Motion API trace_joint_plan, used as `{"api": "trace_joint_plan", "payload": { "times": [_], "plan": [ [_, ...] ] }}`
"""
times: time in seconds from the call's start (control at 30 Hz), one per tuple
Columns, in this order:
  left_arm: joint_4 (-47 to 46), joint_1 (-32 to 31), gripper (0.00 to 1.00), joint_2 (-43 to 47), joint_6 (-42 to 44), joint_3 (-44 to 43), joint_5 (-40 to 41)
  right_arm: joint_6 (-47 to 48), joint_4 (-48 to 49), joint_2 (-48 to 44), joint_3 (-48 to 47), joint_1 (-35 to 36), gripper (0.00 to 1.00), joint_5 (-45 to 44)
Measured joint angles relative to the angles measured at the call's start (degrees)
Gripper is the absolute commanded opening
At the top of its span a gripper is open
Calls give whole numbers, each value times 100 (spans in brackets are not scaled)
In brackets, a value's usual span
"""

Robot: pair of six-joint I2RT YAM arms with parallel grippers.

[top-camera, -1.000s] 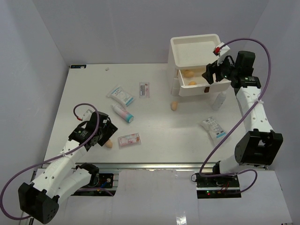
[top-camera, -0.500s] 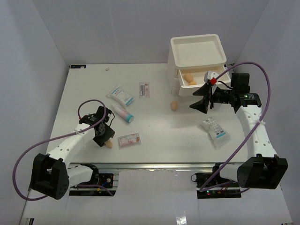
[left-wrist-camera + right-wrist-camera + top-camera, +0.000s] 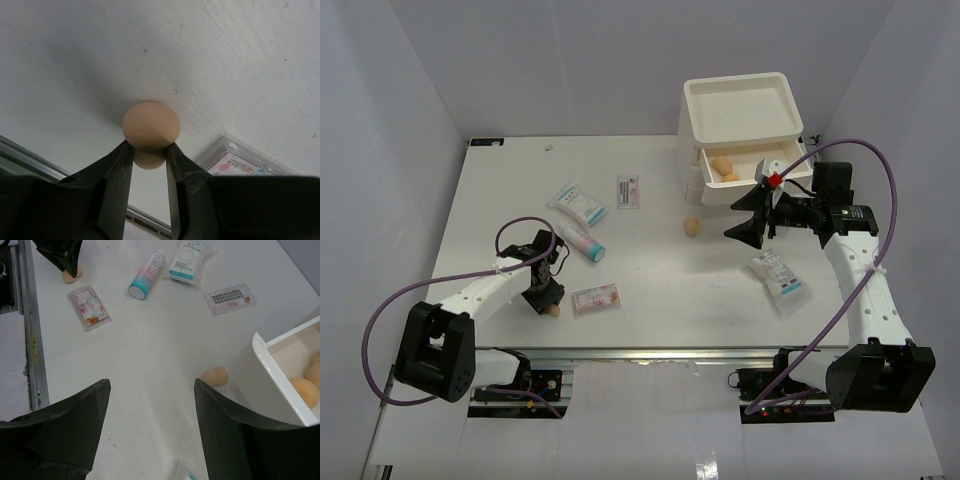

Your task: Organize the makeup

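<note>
Sponge (image 3: 151,125) pinched in left gripper (image 3: 149,147), near left; open drawer (image 3: 272,380) well apart to far right, by spread right gripper (image 3: 151,384).

Counted from the middle of the table (image 3: 520,180), there are four tan sponges. Two lie in the open drawer (image 3: 712,192) between one and two o'clock, one sponge (image 3: 722,164) just behind the other sponge (image 3: 731,177). A third sponge (image 3: 691,226) is loose at three o'clock, and a fourth sponge (image 3: 552,309) is at eight o'clock.

There are two pink-and-white sachets, one sachet (image 3: 631,191) at twelve o'clock and one sachet (image 3: 596,298) at seven.

There are two blue-and-white packets, one packet (image 3: 578,202) at ten o'clock and one packet (image 3: 778,277) between three and four.

One pink tube (image 3: 582,241) with a teal cap lies at nine o'clock.

One white drawer box (image 3: 730,141) stands at one o'clock.

There are two robot arms, the left arm (image 3: 470,298) and the right arm (image 3: 868,275).
</note>
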State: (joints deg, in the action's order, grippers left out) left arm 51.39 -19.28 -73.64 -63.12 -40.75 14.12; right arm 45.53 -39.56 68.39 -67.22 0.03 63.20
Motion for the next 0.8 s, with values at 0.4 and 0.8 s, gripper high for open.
{"api": "trace_joint_plan", "payload": {
  "times": [0.4, 0.8],
  "plan": [
    [-20, 11, 0, 193, 467, -550, -16, -46, 0, -58, -6, -7, 74, 3],
    [-2314, -611, 0, -251, 1955, -3271, -2023, -550, 77, -70, -157, -616, 74, 202]
  ]
}}
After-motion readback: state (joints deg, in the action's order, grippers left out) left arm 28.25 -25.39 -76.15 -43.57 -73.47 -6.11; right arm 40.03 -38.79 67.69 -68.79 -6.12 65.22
